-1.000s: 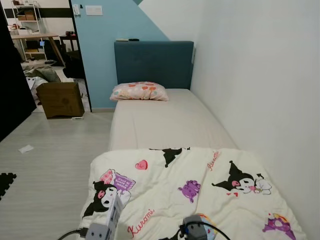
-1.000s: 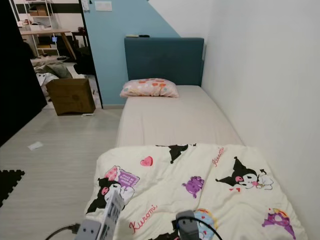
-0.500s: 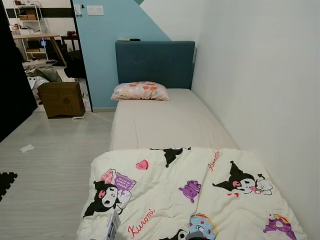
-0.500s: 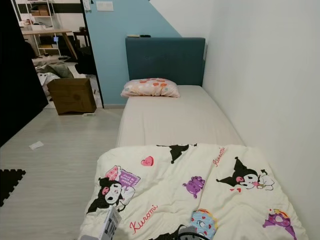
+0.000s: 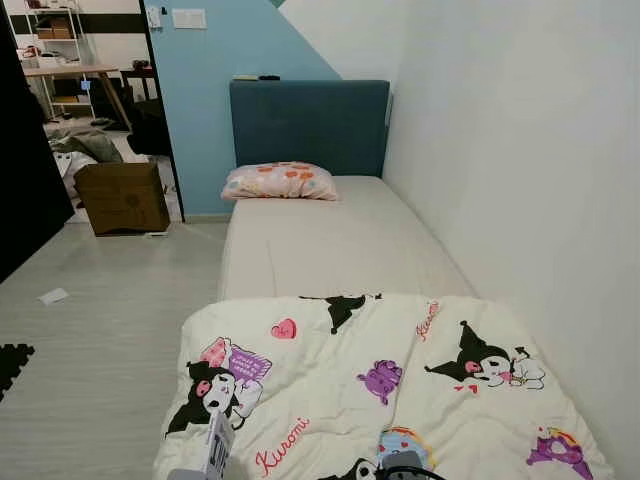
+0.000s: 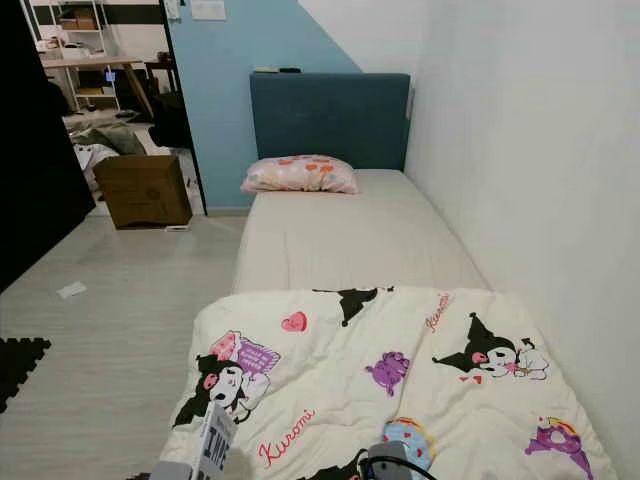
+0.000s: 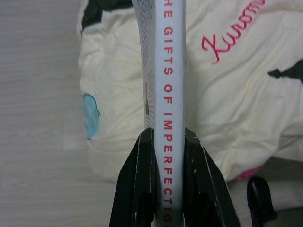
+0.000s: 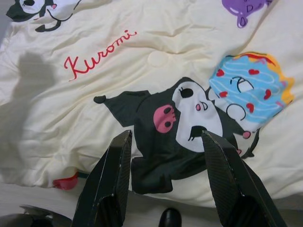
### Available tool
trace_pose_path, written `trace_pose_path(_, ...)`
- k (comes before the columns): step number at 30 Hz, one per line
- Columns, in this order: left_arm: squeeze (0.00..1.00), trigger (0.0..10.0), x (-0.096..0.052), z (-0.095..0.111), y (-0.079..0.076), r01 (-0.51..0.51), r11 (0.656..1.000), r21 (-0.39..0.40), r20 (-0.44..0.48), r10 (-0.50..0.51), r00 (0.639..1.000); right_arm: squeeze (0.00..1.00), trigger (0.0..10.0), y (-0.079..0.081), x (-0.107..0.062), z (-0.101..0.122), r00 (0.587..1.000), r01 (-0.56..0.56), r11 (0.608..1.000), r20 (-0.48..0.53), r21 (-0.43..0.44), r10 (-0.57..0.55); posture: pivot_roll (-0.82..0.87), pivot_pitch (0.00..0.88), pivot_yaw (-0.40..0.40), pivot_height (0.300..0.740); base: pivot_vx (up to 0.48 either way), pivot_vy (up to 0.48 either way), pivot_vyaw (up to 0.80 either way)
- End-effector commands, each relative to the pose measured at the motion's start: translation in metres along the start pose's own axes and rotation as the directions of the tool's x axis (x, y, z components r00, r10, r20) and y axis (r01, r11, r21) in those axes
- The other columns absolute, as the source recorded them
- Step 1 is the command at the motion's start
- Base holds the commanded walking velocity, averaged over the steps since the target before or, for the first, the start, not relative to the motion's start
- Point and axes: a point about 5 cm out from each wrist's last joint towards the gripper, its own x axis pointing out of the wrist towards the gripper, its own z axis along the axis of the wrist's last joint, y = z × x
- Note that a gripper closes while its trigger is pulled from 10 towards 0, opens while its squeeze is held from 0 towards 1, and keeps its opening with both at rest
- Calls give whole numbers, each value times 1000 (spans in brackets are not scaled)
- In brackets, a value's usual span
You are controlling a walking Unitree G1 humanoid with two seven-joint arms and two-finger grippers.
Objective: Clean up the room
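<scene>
Left eye view: the cartoon blanket [image 5: 400, 380] covers the near half of the bed [image 5: 330, 240], and the pillow [image 5: 280, 182] lies at 12 o'clock by the headboard. Left wrist view: the left gripper [image 7: 166, 142] is clenched on a book [image 7: 168, 71], spine up, probably for carrying it away. Right wrist view: the right gripper [image 8: 165, 137] hangs spread apart above the blanket, holding nothing.
</scene>
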Motion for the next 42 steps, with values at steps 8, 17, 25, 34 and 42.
trace_pose_path(8,0,10000,-1,2,-3,22,998,51,41,-24,999,0,10000,1,-2,-8,999,-24,1000,-29,6,24,-4,131,-12,740,0,0,0)
trace_pose_path(17,0,10000,0,5,-2,-6,999,35,59,4,998,0,10000,1,-1,-7,1000,-24,1000,-18,-16,23,-5,127,-12,740,0,-304,0)
trace_pose_path(25,0,10000,-1,3,0,-12,999,34,62,10,998,0,10000,0,-1,-7,1000,-26,999,-17,-25,25,-3,124,-17,740,0,0,0)
trace_pose_path(34,0,10000,-3,3,1,-13,1000,14,78,12,997,0,10000,2,-1,-7,999,-35,999,-14,-35,35,-3,121,-20,740,0,0,0)
trace_pose_path(42,0,10000,-6,4,-3,43,999,3,114,-43,993,0,10000,4,-1,-8,999,-41,998,-16,-42,40,1,106,-20,740,0,120,0)
